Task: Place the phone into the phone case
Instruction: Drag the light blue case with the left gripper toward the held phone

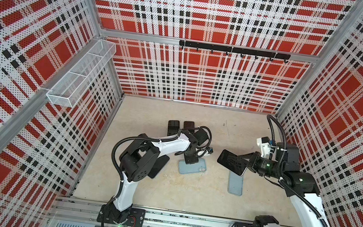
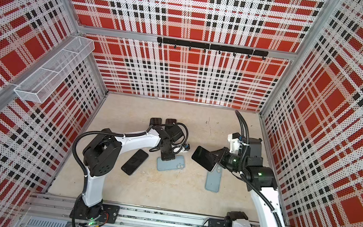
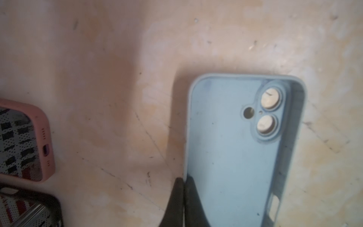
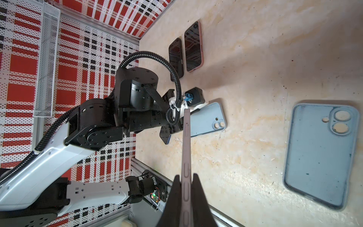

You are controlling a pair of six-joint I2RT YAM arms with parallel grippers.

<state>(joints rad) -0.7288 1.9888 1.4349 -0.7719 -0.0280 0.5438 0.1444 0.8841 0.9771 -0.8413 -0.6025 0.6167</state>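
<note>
Two empty light-blue phone cases lie open side up on the beige table. My left gripper (image 3: 183, 180) pinches the side wall of the one near the middle (image 1: 197, 168) (image 2: 172, 163) (image 3: 235, 157), one finger inside and one outside the rim. My right gripper (image 1: 242, 162) (image 4: 185, 176) is shut on a dark phone (image 1: 231, 161) (image 2: 203, 158) held tilted above the table; the right wrist view shows the phone's edge (image 4: 186, 147). The second phone case (image 1: 235, 184) (image 2: 213, 181) (image 4: 320, 157) lies just in front of that phone.
A bare dark phone (image 2: 134, 161) lies on the table beside my left arm's elbow. Two phones in cases, one pink (image 4: 193, 47) and one black (image 4: 175, 57), lie side by side toward the back. A wire basket (image 1: 79, 75) hangs on the left wall.
</note>
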